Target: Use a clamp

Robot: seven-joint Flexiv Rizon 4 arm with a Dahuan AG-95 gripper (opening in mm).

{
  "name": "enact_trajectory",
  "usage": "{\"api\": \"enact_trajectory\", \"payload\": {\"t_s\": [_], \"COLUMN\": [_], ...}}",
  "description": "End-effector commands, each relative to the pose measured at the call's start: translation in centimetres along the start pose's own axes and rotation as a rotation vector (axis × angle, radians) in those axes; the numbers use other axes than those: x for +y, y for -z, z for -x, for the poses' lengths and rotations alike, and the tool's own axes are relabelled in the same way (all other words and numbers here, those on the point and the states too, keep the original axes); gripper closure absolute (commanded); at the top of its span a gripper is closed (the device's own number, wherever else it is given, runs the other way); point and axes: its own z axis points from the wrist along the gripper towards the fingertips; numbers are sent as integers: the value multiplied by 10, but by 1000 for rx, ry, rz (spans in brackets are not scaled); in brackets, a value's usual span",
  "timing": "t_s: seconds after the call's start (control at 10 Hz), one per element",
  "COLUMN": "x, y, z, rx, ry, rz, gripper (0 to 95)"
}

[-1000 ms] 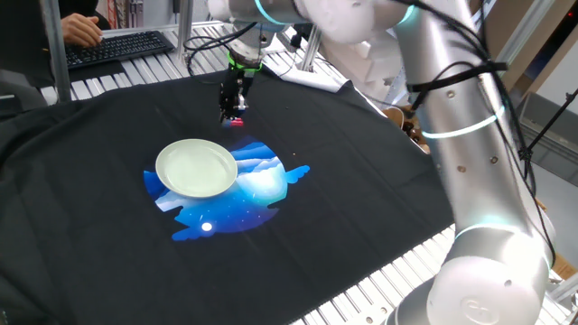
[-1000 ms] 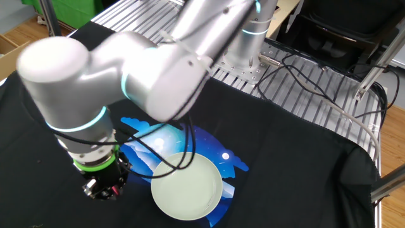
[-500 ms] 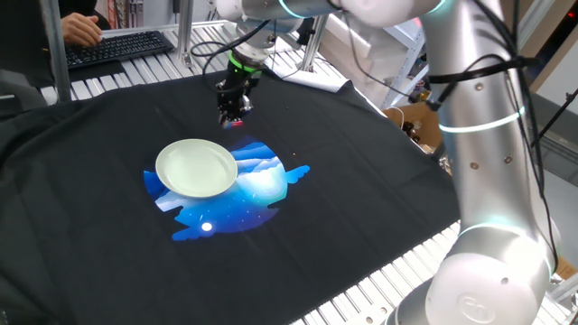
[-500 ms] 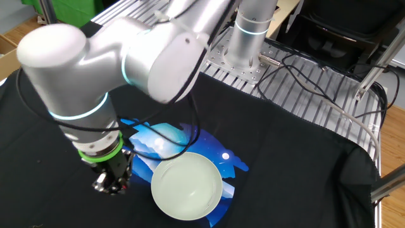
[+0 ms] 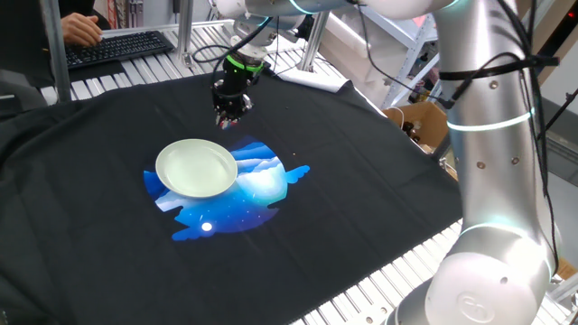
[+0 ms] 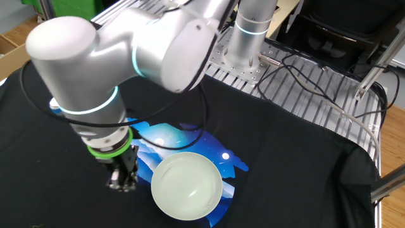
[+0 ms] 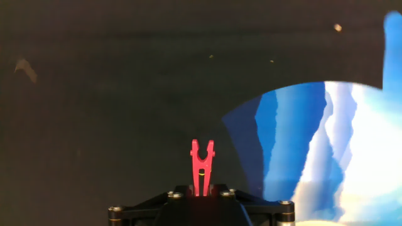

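Both fixed views are evenly and brightly lit from overhead, with soft highlights glaring on the glossy arm [image 6: 126, 57] and almost no shadow on the black cloth [image 5: 361, 181]. The hand view is dimmer and grainy; the cloth's blue print [image 7: 326, 144] blurs and washes out toward the right edge.

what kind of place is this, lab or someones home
Most likely a robotics lab. A robot arm is bolted to a slatted aluminium table draped in black cloth, and beside it a person types at a keyboard. Its gripper holds a red clamp.
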Motion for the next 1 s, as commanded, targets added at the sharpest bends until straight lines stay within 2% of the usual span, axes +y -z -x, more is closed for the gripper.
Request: {"api": "enact_trajectory", "payload": {"t_s": [0.1,0.3,0.5,0.7,0.9,1.0], "x": [-3,-8,-21,-34,-40,-43], "y": [5,5,5,4,5,4], "z": [-36,-48,-61,-73,-85,-90], "rx": [40,56,72,106,168,191], "ry": [286,377,536,627,671,691], "rz": [-41,-57,-69,-78,-105,-126], "gripper": [950,950,950,950,950,950]}}
